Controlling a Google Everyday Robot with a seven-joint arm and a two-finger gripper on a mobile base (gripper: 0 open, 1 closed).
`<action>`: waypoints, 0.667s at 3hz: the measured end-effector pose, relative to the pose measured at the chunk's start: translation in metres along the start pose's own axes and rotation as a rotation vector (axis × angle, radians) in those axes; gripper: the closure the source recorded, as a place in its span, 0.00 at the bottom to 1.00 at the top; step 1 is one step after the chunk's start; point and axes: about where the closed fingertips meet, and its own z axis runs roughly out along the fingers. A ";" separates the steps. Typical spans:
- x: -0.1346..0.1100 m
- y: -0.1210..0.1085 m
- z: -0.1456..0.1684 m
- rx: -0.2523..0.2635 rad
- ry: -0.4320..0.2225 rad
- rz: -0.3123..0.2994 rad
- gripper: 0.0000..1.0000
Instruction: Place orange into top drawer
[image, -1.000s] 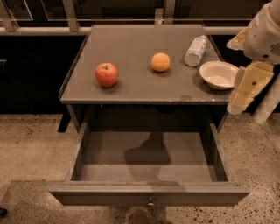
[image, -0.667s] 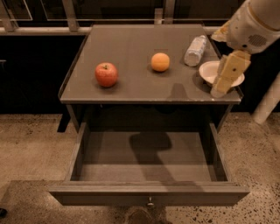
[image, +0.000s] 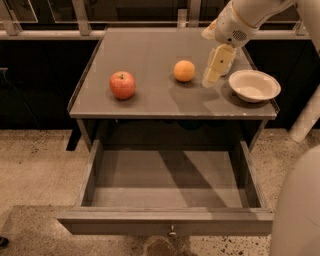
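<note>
The orange (image: 184, 70) sits on the grey table top (image: 150, 100), right of centre. The top drawer (image: 165, 222) below the table is pulled fully out, its knob (image: 172, 232) at the front centre, and nothing lies in it. My gripper (image: 214, 75) hangs from the arm at the upper right, just right of the orange and a little above the table, apart from the fruit.
A red apple (image: 122, 84) sits on the table left of the orange. A white bowl (image: 253, 85) stands at the table's right edge. A pale object lies behind the gripper, mostly hidden. My own body (image: 297, 210) fills the lower right.
The arm has swung left from the table's right edge over the bowl, and the gripper now hangs next to the orange. The orange, apple and drawer have not moved.
</note>
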 end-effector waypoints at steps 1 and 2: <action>0.000 -0.004 0.002 0.005 -0.004 0.000 0.00; 0.010 0.000 0.000 0.037 -0.039 0.051 0.00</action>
